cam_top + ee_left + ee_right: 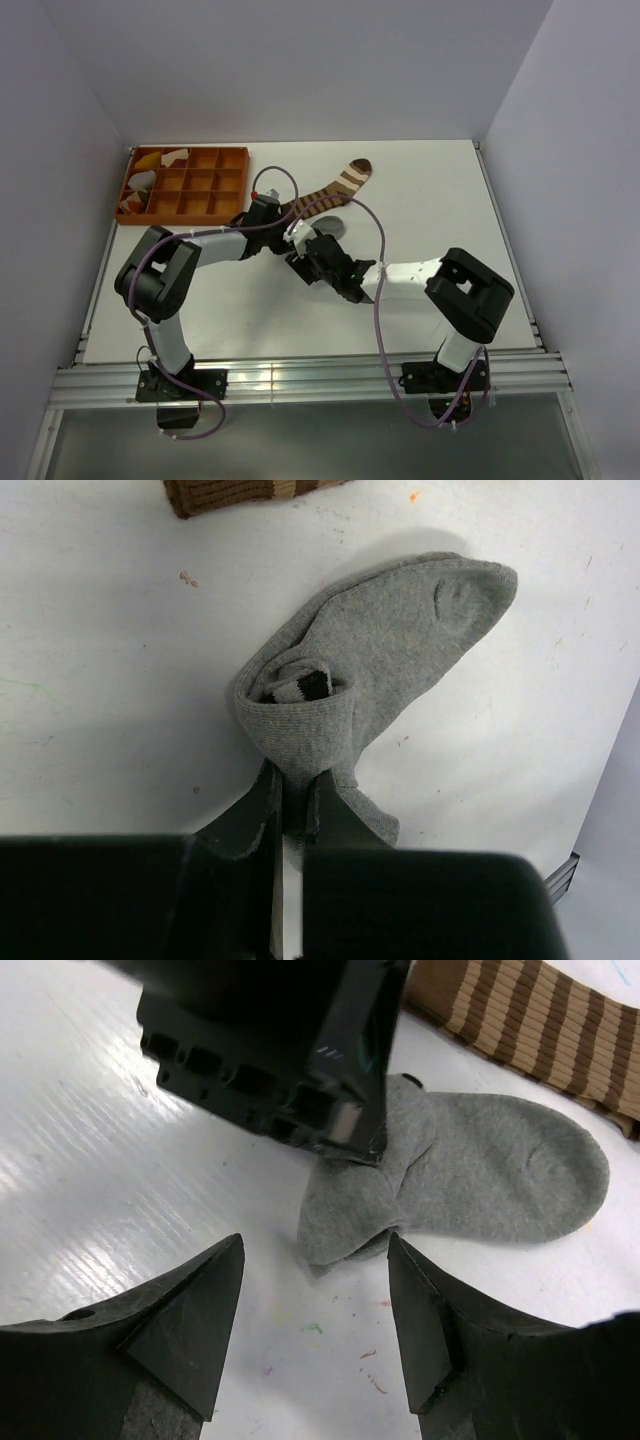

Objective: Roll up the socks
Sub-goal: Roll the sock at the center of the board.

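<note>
The right side of the surface (pixel 450 200) lies bare, so a pincer can pass there freely. In the middle, the left pincer (pixel 292 780), clamped on the folded end of the grey sock (pixel 400 630), blocks that end from above; the toe end lies uncovered. The brown sock (pixel 540 1020) lies just beyond, closing the far side. The right pincer (pixel 315 1245), jaws spread wide, has bare surface between its fingers. The orange tray (pixel 228 183) fills the far left corner
</note>
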Motion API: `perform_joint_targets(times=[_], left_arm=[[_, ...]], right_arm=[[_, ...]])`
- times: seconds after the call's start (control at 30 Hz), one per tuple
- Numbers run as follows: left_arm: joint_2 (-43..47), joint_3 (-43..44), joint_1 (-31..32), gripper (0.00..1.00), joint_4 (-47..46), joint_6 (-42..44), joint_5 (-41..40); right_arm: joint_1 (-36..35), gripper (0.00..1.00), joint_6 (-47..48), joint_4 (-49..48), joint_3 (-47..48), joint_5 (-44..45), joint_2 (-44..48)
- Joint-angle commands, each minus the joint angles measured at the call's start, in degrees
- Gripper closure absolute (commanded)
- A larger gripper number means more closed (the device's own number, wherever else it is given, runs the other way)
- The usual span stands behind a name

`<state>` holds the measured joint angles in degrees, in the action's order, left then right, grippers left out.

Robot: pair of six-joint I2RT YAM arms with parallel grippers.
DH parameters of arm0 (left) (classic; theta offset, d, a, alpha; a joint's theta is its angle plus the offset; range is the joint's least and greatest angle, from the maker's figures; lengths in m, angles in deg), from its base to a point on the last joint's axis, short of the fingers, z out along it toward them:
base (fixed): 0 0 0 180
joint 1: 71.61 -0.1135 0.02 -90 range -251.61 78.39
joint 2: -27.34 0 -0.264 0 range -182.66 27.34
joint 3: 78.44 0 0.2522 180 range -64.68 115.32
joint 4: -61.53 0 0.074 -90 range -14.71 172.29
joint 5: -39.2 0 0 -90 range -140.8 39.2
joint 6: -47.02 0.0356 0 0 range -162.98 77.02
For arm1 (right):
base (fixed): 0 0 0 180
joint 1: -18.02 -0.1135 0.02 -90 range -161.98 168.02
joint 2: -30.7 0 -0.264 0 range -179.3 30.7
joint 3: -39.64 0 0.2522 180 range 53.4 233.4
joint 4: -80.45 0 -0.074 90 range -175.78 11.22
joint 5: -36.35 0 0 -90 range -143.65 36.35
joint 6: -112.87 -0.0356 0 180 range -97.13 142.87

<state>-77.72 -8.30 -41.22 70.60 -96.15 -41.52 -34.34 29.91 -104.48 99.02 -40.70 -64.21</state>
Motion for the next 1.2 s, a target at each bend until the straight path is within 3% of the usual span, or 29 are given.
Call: perform_joint_targets(times=[0.0, 0.47, 0.67, 0.87, 0.93, 0.97, 1.03, 1.17], left_arm=[[-0.68, -0.92, -0.42, 1.00, 11.02, 3.69, -1.11], [-0.94, -0.92, -0.77, 1.00, 10.23, 3.25, 2.41], [-0.94, -1.18, -0.77, 1.00, 9.61, 2.63, 3.55], [-0.50, -1.53, -0.77, 1.00, 8.91, 2.37, 4.52], [0.11, -1.80, -0.77, 1.00, 8.47, 2.37, 4.52], [0.46, -2.06, -0.77, 0.95, 8.12, 2.19, 4.52], [1.51, -2.85, -0.86, 0.88, 6.98, 1.84, 4.26], [3.80, -5.22, -1.65, 0.62, 3.56, 0.52, 4.08]], right_arm=[[-1.69, 0.34, 4.55, -5.47, 0.51, 7.26, -2.46], [-3.28, 0.40, 5.70, -9.68, 2.27, 10.60, -10.90], [-3.72, 0.57, 5.96, -10.74, 2.27, 10.78, -11.70], [-4.16, 0.89, 5.43, -9.26, 2.27, 9.29, -10.65], [-4.16, 0.95, 4.30, -8.11, 2.27, 7.11, -10.12], [-4.07, 1.00, 3.85, -6.72, 2.27, 6.48, -9.68], [-3.72, 1.00, 2.19, -4.95, 2.54, 3.07, -9.15], [-1.26, 1.00, -1.94, -0.74, 2.10, -5.55, -7.22]])
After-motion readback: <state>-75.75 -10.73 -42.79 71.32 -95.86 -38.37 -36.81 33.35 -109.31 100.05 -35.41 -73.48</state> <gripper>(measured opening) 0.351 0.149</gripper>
